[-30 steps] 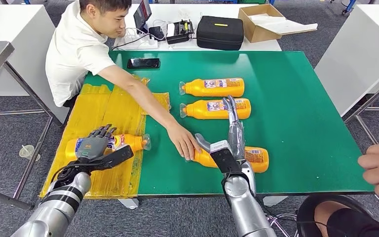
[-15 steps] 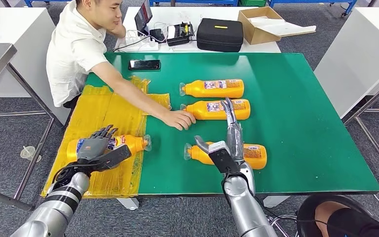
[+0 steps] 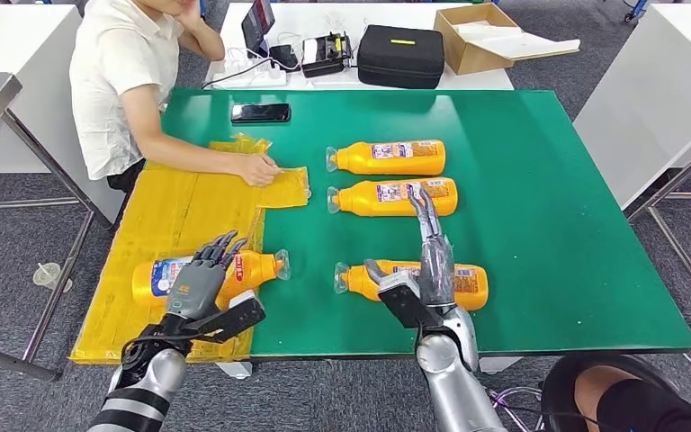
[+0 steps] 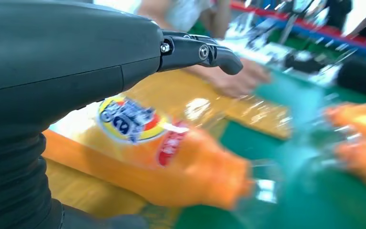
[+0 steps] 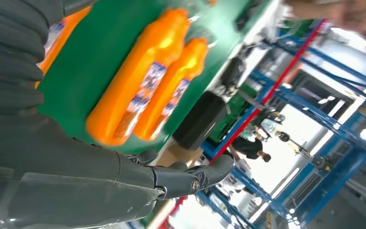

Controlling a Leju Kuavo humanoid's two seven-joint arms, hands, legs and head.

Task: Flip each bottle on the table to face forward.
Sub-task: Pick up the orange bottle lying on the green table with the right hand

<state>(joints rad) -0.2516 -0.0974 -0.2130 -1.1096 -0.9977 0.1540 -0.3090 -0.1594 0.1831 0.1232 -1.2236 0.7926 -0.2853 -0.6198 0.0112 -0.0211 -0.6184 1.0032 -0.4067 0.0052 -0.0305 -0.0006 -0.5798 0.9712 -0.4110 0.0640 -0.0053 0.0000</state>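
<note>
Bottles (image 3: 387, 157) lie flat, long axes crosswise, 3 caps pointing left.

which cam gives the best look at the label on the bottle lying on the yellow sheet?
Left wrist view: the orange plastic bottle on the yellow sheet is close, its round blue label faces the camera, though blurred. In the head view the same bottle is small, partly behind the left hand. Right wrist view looks toward other bottles.

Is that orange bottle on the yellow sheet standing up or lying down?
Lying down. The bottle rests on its side on the yellow sheet, cap toward the green table, under the robot's left hand.
</note>
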